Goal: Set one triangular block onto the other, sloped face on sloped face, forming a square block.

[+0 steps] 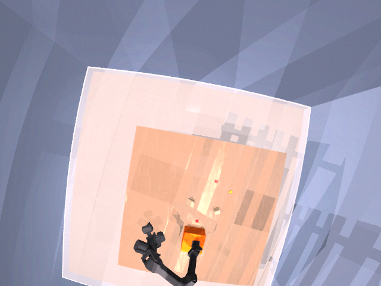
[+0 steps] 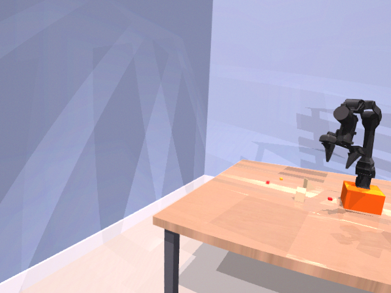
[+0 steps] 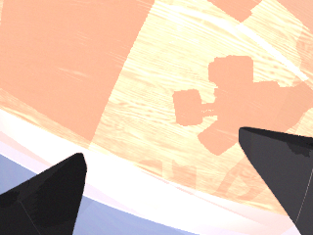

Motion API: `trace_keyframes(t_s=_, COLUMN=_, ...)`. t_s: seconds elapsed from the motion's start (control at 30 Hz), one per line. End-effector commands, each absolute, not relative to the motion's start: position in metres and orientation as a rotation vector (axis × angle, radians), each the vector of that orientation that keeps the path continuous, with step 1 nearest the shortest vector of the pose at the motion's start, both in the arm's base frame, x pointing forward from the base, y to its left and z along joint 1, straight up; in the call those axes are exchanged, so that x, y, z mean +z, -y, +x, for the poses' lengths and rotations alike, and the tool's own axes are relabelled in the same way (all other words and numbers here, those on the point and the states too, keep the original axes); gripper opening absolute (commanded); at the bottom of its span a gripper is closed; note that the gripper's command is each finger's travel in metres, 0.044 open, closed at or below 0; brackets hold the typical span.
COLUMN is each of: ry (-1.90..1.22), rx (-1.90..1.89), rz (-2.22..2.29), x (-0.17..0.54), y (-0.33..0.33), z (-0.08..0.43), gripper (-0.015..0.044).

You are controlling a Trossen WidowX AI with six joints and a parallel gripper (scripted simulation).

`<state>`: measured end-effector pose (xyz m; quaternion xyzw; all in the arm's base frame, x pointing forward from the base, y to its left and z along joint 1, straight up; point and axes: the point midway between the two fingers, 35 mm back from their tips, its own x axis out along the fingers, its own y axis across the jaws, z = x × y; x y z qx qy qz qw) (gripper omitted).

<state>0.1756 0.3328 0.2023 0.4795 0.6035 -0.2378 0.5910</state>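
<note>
One pale triangular block (image 1: 191,201) (image 2: 300,194) sits on the table (image 1: 153,141) (image 2: 195,208), left of the other in the top view. The second pale triangular block (image 1: 216,210) (image 2: 305,183) stands apart from it, to the right in the top view and partly behind it in the exterior view. How their sloped faces point is too small to tell surely. My gripper (image 1: 153,234) (image 2: 338,165) (image 3: 163,148) is open and empty, high above the table, to the left of the orange base and away from both blocks. The wrist view shows no block.
A red piece (image 1: 215,181) (image 2: 267,182) and a yellow piece (image 1: 230,191) (image 2: 281,178) lie beyond the blocks. Another red piece (image 1: 196,220) (image 2: 330,198) lies between the blocks and the orange base box (image 1: 188,238) (image 2: 363,201) under the arm.
</note>
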Motion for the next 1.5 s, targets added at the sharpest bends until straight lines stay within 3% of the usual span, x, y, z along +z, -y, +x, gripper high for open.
trace_keyframes(t_s=0.0, ry=-1.478, rx=-0.271, rz=0.724, x=0.166, y=-0.295, z=0.222, gripper=0.044)
trace_keyframes(t_s=0.8, ry=-1.492, rx=0.339, rz=0.072, x=0.113, y=-0.204, z=0.286, gripper=0.044)
trace_keyframes(t_s=1.47, ry=-1.3, rx=0.879, rz=-0.405, x=0.072, y=-0.118, z=0.307, gripper=0.044)
